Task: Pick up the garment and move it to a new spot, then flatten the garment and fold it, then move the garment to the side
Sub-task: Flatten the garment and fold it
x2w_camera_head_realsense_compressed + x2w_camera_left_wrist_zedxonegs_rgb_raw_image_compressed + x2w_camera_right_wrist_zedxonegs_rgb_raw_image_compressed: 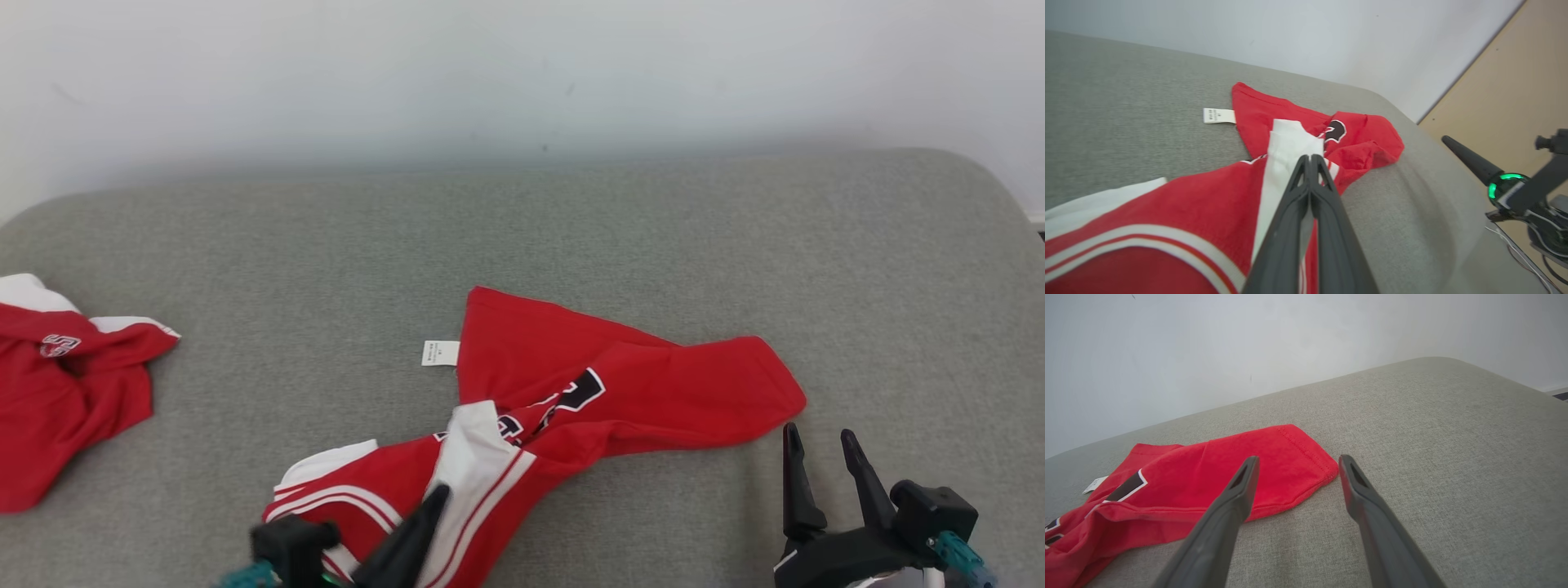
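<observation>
While the garment [637, 384] lay crumpled on the grey surface [571, 229], near the front edge and about midway across, the first step, lifting it to a new spot, was judged barely begun.

Item 1, left tool [437, 494]: fingers pressed together over the white panel [473, 449] at the garment's near end. In the left wrist view a sliver of pale cloth showed between them, so a pinch on a fold was judged likely. That end lay closest to this arm and stood slightly raised, which made it the natural hold.

Item 2, right tool [819, 437]: jaws apart and empty, just beside the red hem corner at the garment's right end. In its own wrist view that corner lay just beyond and between the fingertips. Contact with the cloth could not be made out. It was probably placed to take the second hold, so that the cloth would rise from two points rather than drag.

Item 3, label [439, 353]: white, flat on the surface at the garment's far left edge.

Item 4, second garment [65, 392]: red and white, bunched at the surface's left edge, well apart from both tools.
</observation>
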You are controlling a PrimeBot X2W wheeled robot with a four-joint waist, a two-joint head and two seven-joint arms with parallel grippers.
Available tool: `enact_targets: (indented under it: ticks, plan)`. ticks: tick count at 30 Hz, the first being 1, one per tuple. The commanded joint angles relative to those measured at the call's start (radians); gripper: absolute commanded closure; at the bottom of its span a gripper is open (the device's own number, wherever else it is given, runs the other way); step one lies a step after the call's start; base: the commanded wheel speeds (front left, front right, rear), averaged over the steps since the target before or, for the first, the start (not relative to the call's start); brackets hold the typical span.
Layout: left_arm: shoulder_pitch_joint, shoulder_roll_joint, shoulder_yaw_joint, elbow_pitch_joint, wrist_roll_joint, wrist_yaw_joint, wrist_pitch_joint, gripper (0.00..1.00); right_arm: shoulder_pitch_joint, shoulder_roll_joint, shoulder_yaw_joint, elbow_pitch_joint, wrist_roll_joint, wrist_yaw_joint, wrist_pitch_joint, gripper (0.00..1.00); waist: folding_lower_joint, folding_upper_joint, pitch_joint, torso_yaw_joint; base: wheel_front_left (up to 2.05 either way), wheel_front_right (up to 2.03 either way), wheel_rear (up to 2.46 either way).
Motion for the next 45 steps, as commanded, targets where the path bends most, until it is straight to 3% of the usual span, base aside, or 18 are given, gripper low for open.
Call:
enact_targets:
  ticks: [1, 6, 7, 8, 9, 15, 21, 26, 30, 38, 45]
  plan:
    - [0.048, 0.006, -0.029, -0.04, -0.011, 0.001, 0.032, 1.0, 0.022, -0.001, -0.002, -0.001, 0.005, 0.001, -0.005, 0.0, 0.0, 0.0, -0.027, 0.043, 0.0, 0.0, 0.0]
    - [0.102, 0.007, -0.063, -0.097, -0.035, 0.001, 0.071, 1.0, 0.025, 0.0, -0.005, -0.001, 0.005, 0.001, -0.005, 0.0, 0.0, 0.0, -0.031, 0.079, 0.0, 0.0, 0.0]
    - [0.109, 0.008, -0.071, -0.097, -0.028, 0.006, 0.077, 0.8, 0.025, 0.0, -0.004, 0.0, 0.004, 0.001, -0.005, 0.0, 0.0, 0.0, -0.03, 0.086, 0.0, 0.0, 0.0]
    - [0.117, 0.0, -0.077, -0.095, -0.043, 0.006, 0.085, 0.08, 0.023, 0.0, -0.002, 0.0, 0.005, 0.001, -0.005, 0.0, 0.0, 0.0, -0.03, 0.091, 0.0, 0.0, 0.0]
    - [0.118, -0.004, -0.082, -0.099, -0.044, 0.003, 0.084, 0.0, 0.022, 0.0, -0.001, 0.001, 0.005, 0.001, -0.005, 0.0, 0.0, 0.0, -0.03, 0.095, 0.0, 0.0, 0.0]
    - [0.127, -0.011, -0.063, -0.138, -0.091, -0.003, 0.049, 0.0, 0.025, 0.001, -0.003, 0.003, 0.006, 0.001, -0.005, 0.0, 0.0, 0.0, -0.031, 0.112, 0.0, 0.0, 0.0]
    - [0.11, 0.026, 0.015, -0.124, -0.08, 0.048, 0.011, 0.0, 0.022, 0.002, 0.007, 0.01, 0.012, 0.001, -0.005, 0.0, 0.0, 0.0, -0.033, 0.102, 0.0, 0.0, 0.0]
    - [0.09, 0.09, 0.074, -0.044, -0.009, 0.115, -0.012, 0.0, 0.011, 0.002, 0.013, 0.01, 0.014, 0.001, -0.005, 0.0, 0.0, 0.0, -0.024, 0.07, 0.0, 0.0, 0.0]
    - [0.076, 0.106, 0.1, 0.028, 0.002, 0.146, -0.025, 0.0, 0.004, 0.0, 0.005, 0.007, 0.011, 0.001, -0.005, 0.0, 0.0, 0.0, -0.009, 0.047, 0.0, 0.0, 0.0]
    - [0.056, 0.109, 0.132, 0.151, -0.028, 0.152, -0.042, 0.0, -0.004, -0.001, 0.01, 0.006, 0.007, 0.001, -0.005, 0.0, 0.0, 0.0, 0.013, 0.015, 0.0, 0.0, 0.0]
    - [0.034, 0.085, 0.132, 0.244, -0.052, 0.123, -0.049, 0.0, -0.015, -0.004, 0.013, 0.007, 0.008, 0.001, -0.005, 0.0, 0.0, 0.0, 0.024, 0.001, 0.0, 0.0, 0.0]
